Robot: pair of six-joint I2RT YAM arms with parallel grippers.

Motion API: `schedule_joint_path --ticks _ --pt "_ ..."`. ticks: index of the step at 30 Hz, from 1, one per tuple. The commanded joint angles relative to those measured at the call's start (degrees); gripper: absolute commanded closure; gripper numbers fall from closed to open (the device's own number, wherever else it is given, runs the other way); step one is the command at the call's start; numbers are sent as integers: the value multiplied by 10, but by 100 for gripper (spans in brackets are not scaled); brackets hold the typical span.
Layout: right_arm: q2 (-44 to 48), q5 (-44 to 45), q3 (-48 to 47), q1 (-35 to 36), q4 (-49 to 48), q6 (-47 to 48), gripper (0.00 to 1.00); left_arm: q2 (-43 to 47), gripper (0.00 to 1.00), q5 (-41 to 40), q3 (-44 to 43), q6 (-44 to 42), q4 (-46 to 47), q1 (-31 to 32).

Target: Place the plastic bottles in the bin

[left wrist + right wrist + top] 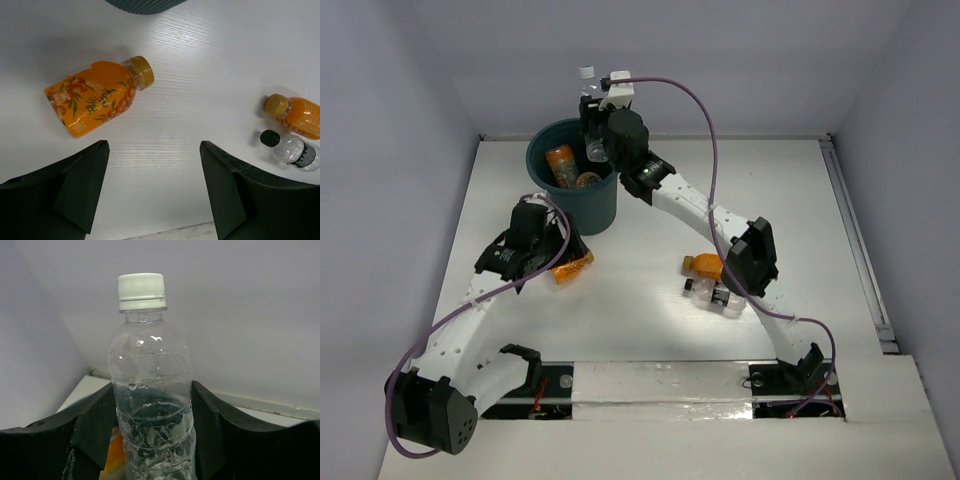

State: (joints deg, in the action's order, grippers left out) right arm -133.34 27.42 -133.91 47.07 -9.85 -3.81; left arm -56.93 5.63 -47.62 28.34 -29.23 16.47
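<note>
My right gripper (152,432) pinches a white-capped clear bottle (150,370), which stands upright with one finger pressed on each side of its body. The right wrist view shows this grip very closely, but of the place it gives only a bit of orange low between the fingers. The top view gives the place: the clear bottle (588,92) is held above the far side of the bin (595,212), and a binned orange bottle (560,162) lies inside.

My left gripper (155,185) is spread, with nothing between the fingers. The left wrist view shows an orange bottle (92,97) lying on its side on the table (190,75), just far of my fingertips. In the top view the left gripper (545,255) covers at most an edge of it. To the right lie a second orange bottle (297,115) and a dark-capped bottle (292,150), just beside each other. In the top view my right arm partly hides them.
</note>
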Motion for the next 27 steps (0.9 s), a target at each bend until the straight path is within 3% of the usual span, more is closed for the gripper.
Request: schedule_joint_path --ticks 1,6,12,20,22,23,24,25,27 --pt "-8 59 -61 3 -71 32 37 13 29 -33 -22 -5 -7 -6" --pt "-14 40 -40 14 -56 27 25 10 26 -51 -20 -2 -9 -6" --pt "99 11 152 32 -119 10 13 6 22 -77 -25 -9 -8 -6" --pt "259 -12 239 43 -118 -7 12 1 23 -73 -35 -21 -20 -6" --pt "329 -18 275 43 -107 -22 19 -10 24 -66 -41 -33 -28 -6" --pt "357 -30 295 43 -98 -43 29 -13 25 -66 -45 -37 -34 -6" --pt "386 -38 318 43 -93 -54 62 -19 26 -69 -55 -43 -37 -6" --pt "415 -44 371 43 -88 -68 79 -23 30 -73 -61 -53 -46 1" --pt "503 -49 427 43 -70 -107 96 -46 31 -83 -73 -64 -65 12"
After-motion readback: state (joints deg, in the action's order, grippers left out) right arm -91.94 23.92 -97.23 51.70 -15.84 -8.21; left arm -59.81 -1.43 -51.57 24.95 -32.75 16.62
